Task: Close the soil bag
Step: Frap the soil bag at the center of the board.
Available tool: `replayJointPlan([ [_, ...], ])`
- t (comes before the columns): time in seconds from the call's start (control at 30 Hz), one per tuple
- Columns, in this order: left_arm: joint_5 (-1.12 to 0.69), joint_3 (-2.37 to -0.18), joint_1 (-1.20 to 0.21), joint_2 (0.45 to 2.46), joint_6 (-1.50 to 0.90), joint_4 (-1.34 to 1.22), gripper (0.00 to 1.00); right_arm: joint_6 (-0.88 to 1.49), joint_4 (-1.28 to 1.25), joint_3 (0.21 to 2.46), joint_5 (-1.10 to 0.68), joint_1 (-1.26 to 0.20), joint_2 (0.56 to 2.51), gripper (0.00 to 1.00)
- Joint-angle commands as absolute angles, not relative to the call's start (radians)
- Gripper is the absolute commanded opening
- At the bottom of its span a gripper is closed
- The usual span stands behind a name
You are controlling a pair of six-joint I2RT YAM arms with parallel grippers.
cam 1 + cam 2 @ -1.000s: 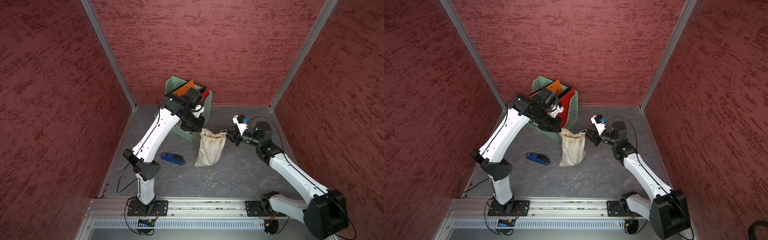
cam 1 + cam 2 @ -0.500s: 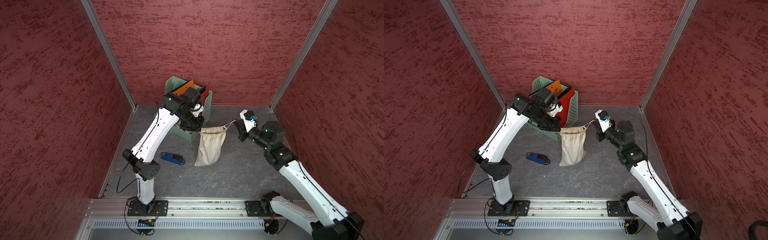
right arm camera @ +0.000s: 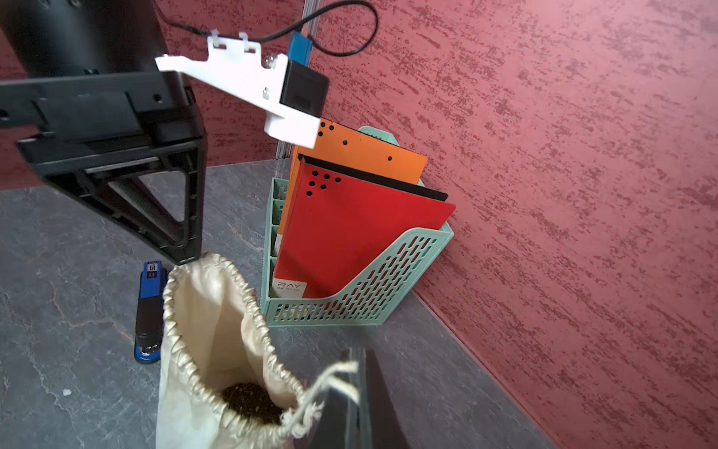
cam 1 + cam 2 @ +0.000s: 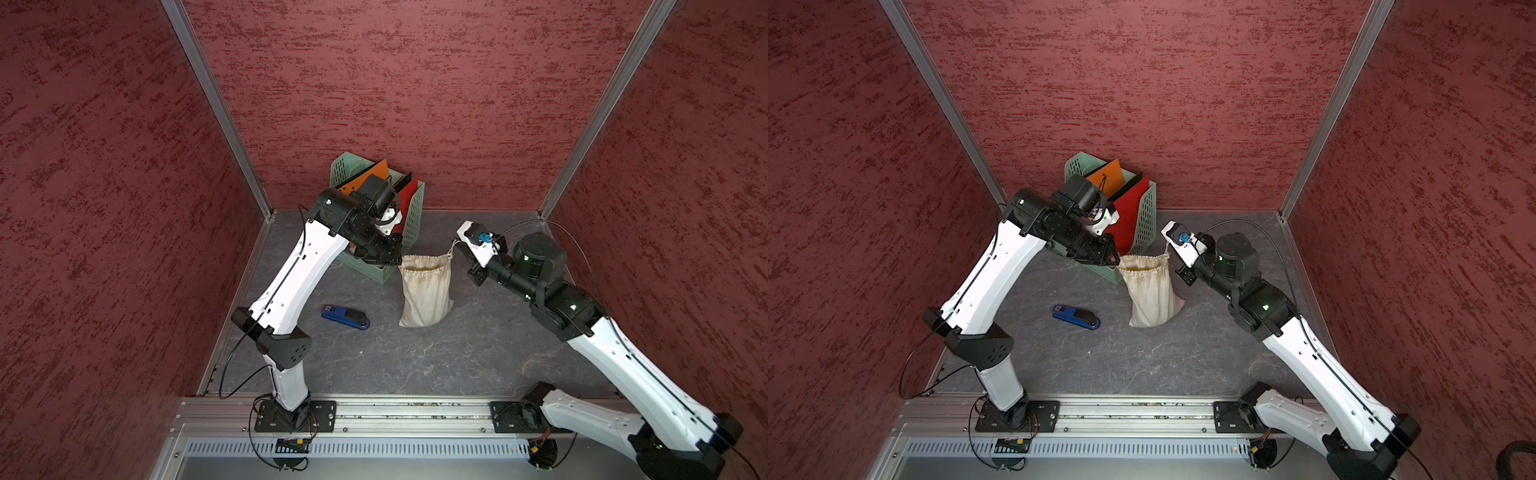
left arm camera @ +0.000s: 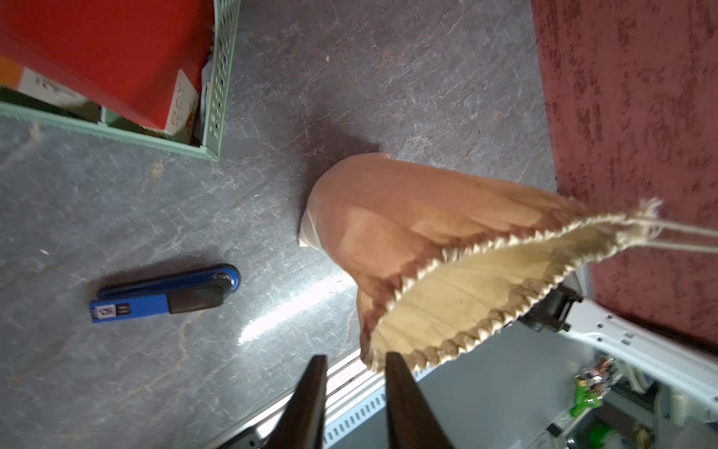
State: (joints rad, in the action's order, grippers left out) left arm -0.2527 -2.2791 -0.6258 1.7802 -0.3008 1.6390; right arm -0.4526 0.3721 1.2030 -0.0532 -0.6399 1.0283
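The soil bag (image 4: 426, 291) (image 4: 1152, 295) is a cream cloth sack standing upright on the grey floor, its gathered mouth slack and partly open. Dark soil (image 3: 252, 400) shows inside it. My left gripper (image 5: 351, 355) is open, with nothing between its dark fingers. The bag's rim (image 5: 458, 342) lies just beyond one fingertip, by the bag's left side in both top views. My right gripper (image 3: 355, 367) is shut on the bag's pale cord (image 3: 334, 375) at the right side of the neck. In both top views its white camera mount (image 4: 478, 245) hides its fingertips.
A green file holder (image 4: 411, 224) (image 4: 1144, 224) with orange, black and red folders stands behind the bag in the back corner, close to my left wrist. A blue stapler (image 4: 345, 318) (image 4: 1076, 318) lies on the floor left of the bag. Red walls enclose three sides.
My left gripper has opened and let go of the bag's neck. The mouth, stretched flat half a second ago, has gone slack and round. My right gripper has risen, holding the cord.
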Motion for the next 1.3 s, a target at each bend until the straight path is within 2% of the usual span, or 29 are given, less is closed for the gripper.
replayJointPlan([
  [0.0, -0.272, -2.227, -0.63, 1.723, -0.323, 1.622, 0.43, -0.499, 0.354, 1.275, 0.035, -0.665, 1.011, 0.0],
  [0.07, -0.268, -2.193, -0.63, 1.708, -0.327, 1.608, 0.48, -0.494, 0.366, 1.289, 0.024, -0.666, 1.018, 0.0],
  [0.23, -0.27, -2.207, -0.629, 1.699, -0.336, 1.584, 0.5, -0.462, 0.371, 1.352, 0.004, -0.682, 1.03, 0.0],
  [0.57, -0.328, -2.212, -0.6, 1.701, -0.343, 1.488, 0.59, -0.406, 0.365, 1.241, -0.018, -0.683, 1.009, 0.0],
  [0.77, -0.391, -2.277, -0.582, 1.77, -0.337, 1.449, 0.62, -0.404, 0.38, 1.232, -0.014, -0.681, 0.991, 0.0],
  [1.0, -0.408, -2.429, -0.596, 1.916, -0.304, 1.514, 0.62, -0.403, 0.397, 1.234, -0.002, -0.683, 0.975, 0.0],
  [1.27, -0.375, -2.26, -0.599, 1.875, -0.283, 1.486, 0.6, -0.397, 0.403, 1.225, 0.006, -0.683, 0.964, 0.0],
])
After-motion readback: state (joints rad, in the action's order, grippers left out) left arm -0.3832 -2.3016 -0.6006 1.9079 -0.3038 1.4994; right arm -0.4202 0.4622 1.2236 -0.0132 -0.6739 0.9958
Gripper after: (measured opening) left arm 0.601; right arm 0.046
